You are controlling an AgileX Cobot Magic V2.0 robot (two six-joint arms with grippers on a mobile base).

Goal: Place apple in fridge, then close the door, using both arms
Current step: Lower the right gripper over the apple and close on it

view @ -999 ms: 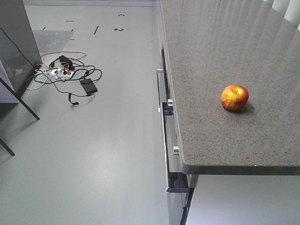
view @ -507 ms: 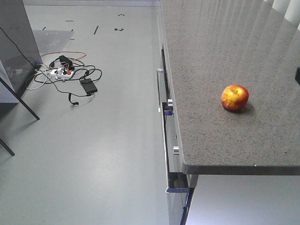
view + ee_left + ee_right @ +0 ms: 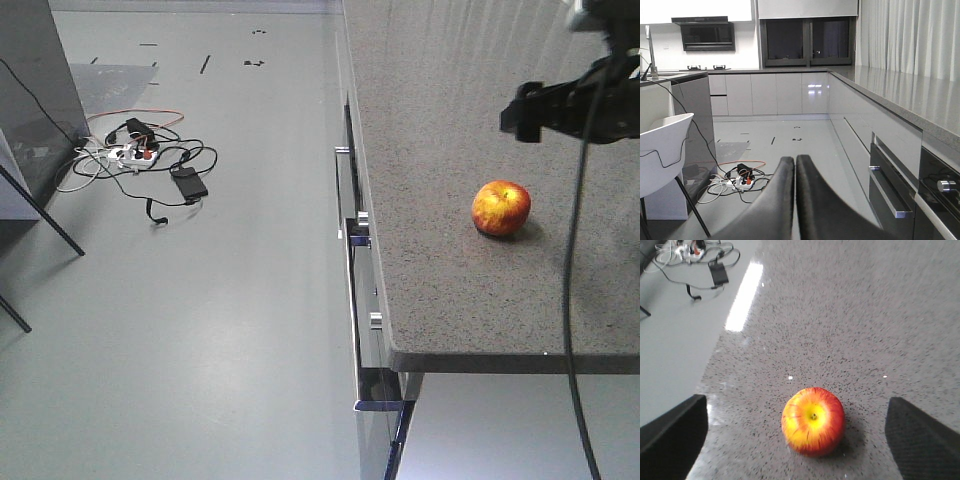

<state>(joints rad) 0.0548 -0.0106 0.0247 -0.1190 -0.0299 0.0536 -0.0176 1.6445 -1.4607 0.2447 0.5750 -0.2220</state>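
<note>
Though absent a second ago, the right gripper (image 3: pixel 796 399) hangs near the apple (image 3: pixel 501 208), jaws spread — left gripper (image 3: pixel 795 165) jaws pressed together.

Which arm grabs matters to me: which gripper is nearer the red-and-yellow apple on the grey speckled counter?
Right. The right gripper, open, hovers close above the apple, lined up on it. The left gripper, shut, points level ahead, apple out of view.

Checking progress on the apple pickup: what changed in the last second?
The right tool has swung into the front view from the upper right and now hangs open near the apple, not touching it. Nothing was taken hold of. The apple stayed in the same spot on the counter.
</note>
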